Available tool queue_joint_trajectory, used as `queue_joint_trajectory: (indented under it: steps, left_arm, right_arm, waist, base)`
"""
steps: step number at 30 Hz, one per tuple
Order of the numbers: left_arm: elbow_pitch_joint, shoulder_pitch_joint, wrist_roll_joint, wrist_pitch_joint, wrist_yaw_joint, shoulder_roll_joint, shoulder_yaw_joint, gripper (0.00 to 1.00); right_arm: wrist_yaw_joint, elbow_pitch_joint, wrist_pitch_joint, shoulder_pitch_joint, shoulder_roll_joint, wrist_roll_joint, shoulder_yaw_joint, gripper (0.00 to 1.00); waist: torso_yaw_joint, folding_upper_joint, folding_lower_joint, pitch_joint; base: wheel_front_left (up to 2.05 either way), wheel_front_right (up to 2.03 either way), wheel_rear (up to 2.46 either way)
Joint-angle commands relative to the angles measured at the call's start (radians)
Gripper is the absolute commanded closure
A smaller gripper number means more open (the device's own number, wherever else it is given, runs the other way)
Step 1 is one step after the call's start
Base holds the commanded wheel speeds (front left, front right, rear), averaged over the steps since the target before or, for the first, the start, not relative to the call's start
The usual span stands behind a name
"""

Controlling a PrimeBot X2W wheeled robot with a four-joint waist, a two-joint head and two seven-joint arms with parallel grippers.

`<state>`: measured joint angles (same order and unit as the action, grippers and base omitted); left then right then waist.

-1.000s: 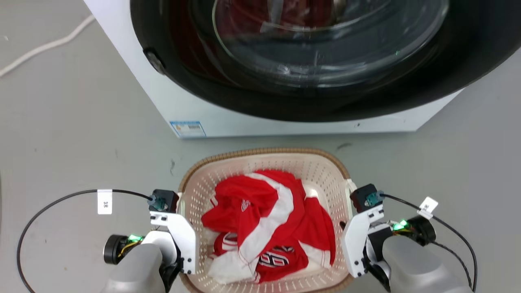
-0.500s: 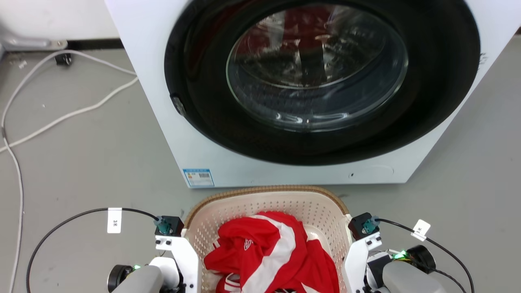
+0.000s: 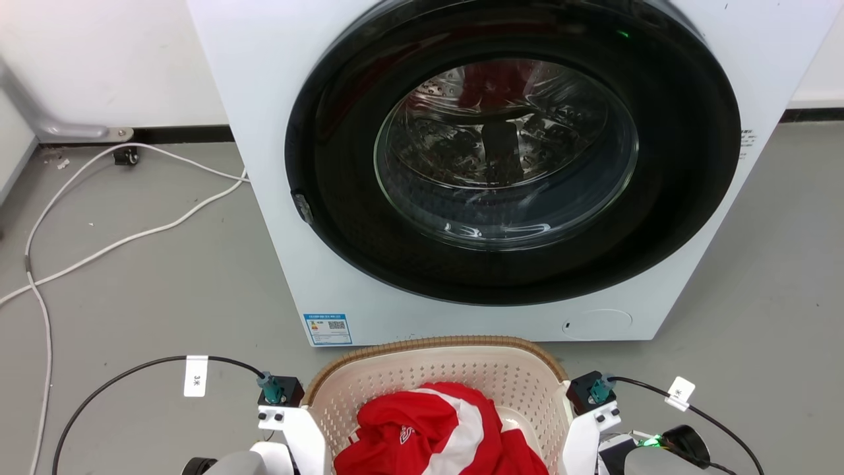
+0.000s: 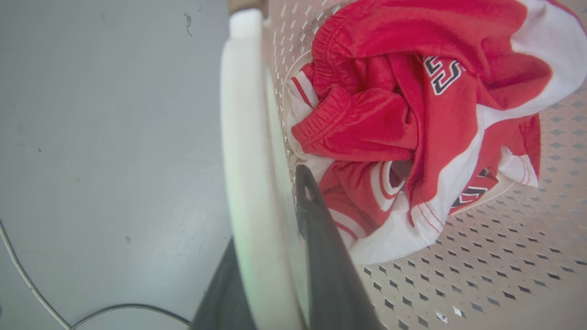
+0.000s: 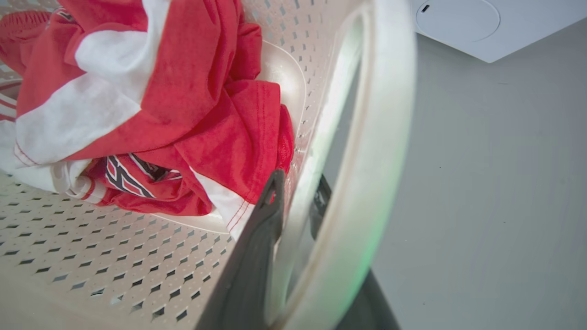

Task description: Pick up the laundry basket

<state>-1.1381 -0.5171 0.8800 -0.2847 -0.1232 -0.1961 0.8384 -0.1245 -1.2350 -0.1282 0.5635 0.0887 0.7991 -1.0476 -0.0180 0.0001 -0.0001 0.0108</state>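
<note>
Directly ahead on the grey floor (image 3: 132, 284) stands a white front-loading washing machine (image 3: 264, 132). Its round, dark-framed glass door (image 3: 508, 152) is shut, and red shows through the glass. A blue label (image 3: 328, 328) sits at the lower left corner of its front panel.

Just in front of the machine, at the bottom centre of the head view, is the laundry basket (image 3: 435, 373). It is cream-white and perforated, with a brown woven-look rim (image 3: 435, 342). It hangs clear of the floor. Crumpled red-and-white garments (image 3: 428, 439) lie inside, bearing dark-outlined lettering.

The left end effector (image 4: 270, 220) is clenched on the basket's left side: one dark finger (image 4: 316, 220) is inside the perforated wall, the other outside the white handle (image 4: 243, 137). The right end effector (image 5: 299, 181) grasps the basket's right side likewise, straddling the wall beside its handle.

White cables (image 3: 132, 234) trail across the floor to the left of the machine. Thin black tagged cables (image 3: 132, 367) run to both wrists.
</note>
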Motion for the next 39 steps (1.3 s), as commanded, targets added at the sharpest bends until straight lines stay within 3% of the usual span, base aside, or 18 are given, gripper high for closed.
queue_joint_trajectory:
  steps: [1,39]
  left_arm:
    - [0.005,0.015,0.005,-0.014,-0.013,0.004,0.015,1.0]
    - [-0.025,-0.017,0.165,0.017,-0.013,-0.003,0.173,1.0]
  right_arm:
    - [-0.011,0.015,0.007,0.002,-0.001,0.004,-0.007,1.0]
    - [-0.011,0.001,0.005,0.007,0.005,0.151,-0.158,1.0]
  waist:
    - [0.001,-0.0001,0.0001,0.004]
    - [-0.002,-0.0001,0.0001,0.021]
  base:
    - [0.0,0.0,0.0]
    - [0.0,0.0,0.0]
